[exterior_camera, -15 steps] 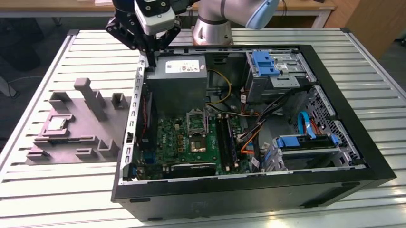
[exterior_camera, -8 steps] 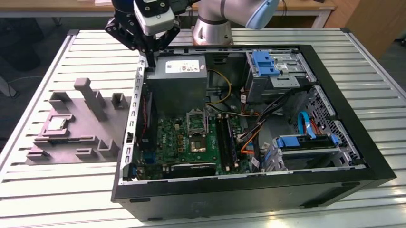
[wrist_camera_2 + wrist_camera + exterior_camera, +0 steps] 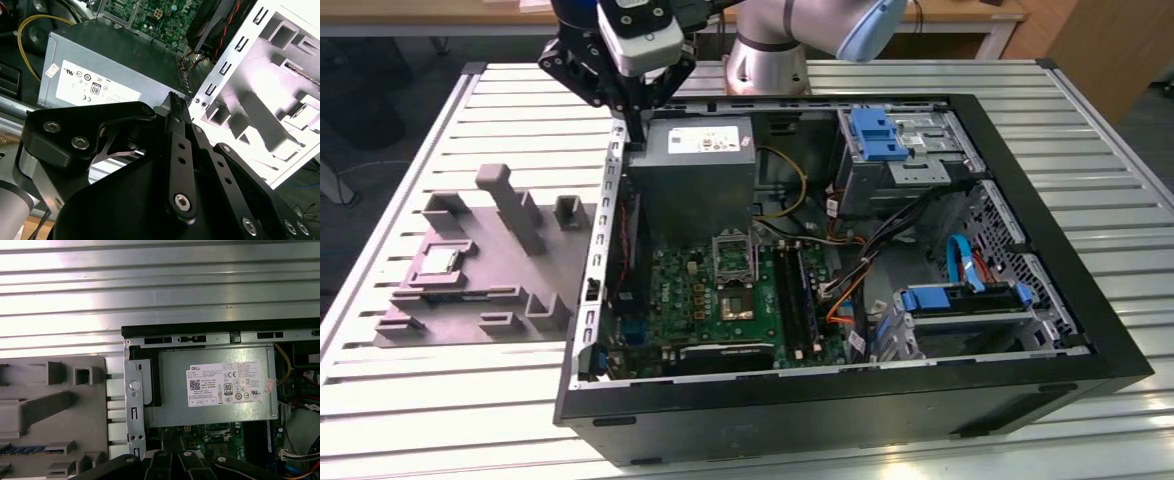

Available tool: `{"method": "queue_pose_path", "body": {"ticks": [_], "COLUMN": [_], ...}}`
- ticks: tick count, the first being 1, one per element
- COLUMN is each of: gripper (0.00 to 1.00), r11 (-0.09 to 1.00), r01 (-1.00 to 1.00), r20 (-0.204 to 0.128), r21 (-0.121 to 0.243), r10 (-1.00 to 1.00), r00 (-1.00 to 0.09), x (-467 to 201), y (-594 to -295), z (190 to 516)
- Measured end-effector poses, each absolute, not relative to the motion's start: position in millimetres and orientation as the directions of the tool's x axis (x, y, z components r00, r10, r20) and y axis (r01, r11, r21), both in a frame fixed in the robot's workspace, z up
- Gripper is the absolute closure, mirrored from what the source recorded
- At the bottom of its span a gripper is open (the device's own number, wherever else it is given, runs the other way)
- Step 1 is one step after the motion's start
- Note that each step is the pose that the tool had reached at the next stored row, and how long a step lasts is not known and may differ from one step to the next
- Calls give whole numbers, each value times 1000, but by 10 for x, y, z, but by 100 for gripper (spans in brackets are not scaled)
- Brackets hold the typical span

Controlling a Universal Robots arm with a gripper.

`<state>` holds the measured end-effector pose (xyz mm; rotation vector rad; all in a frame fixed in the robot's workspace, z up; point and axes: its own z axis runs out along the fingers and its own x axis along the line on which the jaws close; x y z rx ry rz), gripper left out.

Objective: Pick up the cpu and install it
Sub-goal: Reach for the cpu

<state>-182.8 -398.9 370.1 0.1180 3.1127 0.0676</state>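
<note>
Lying flat, small silvery-grey square cpu [image 3: 442,262]

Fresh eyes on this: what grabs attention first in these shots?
The open black computer case dominates the exterior view, its green motherboard and grey power supply exposed. The arm's hand hangs over the case's far corner on the exterior view's left. Outside the case on that side lies a grey fixture plate, the cpu sitting on it, apart from the hand.

Pincer [image 3: 638,132] vertical, tip down, fingers [image 3: 173,107] tight together.
</note>
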Motion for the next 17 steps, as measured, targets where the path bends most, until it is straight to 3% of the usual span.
{"method": "queue_pose_path", "body": {"ticks": [17], "gripper": [89], "r11": [996], "r01": [75], "r20": [-24], "r21": [44], "r10": [76], "r00": [-997], "x": [-1881], "y": [-3989], "z": [3693]}}
